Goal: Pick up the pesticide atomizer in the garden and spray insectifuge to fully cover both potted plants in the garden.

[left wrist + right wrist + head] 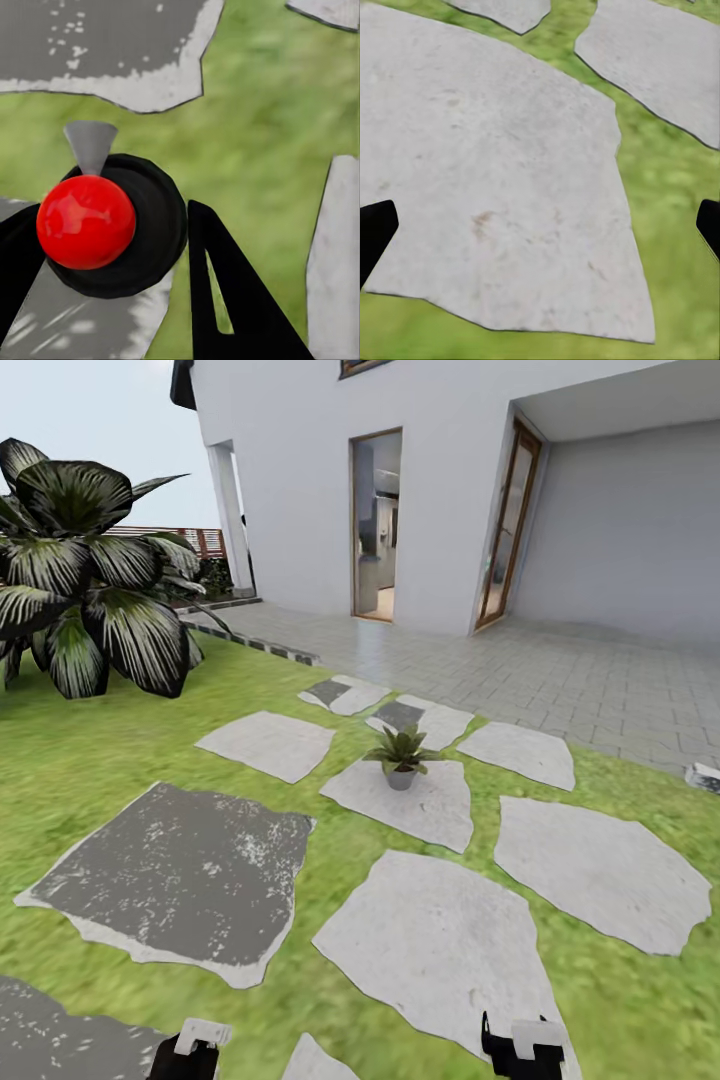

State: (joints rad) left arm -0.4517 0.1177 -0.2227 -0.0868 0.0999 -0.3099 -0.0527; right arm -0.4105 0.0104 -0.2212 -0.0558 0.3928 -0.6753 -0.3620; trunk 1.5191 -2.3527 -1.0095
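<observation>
One potted plant [401, 756], a small rosette of pointed green leaves in a grey pot, stands on a pale stepping stone [405, 800] in the middle of the lawn, well ahead of both arms. The pesticide atomizer is in view. My left gripper [192, 1050] hangs low at the near edge; in the left wrist view its black fingers [232, 300] stand apart over the atomizer, a red ball [85, 222] on a black disc. My right gripper [522, 1048] is open, its fingertips [375, 229] wide apart above a large pale stone [502, 172] with nothing between them.
Grey stepping stones [180, 870] are scattered across the green lawn [90, 760]. A big dark striped-leaf shrub [90, 575] stands at the far left. A grey paved patio [560, 670] and the white house with an open doorway [375, 525] lie beyond. A small whitish object [703, 775] sits at the right edge.
</observation>
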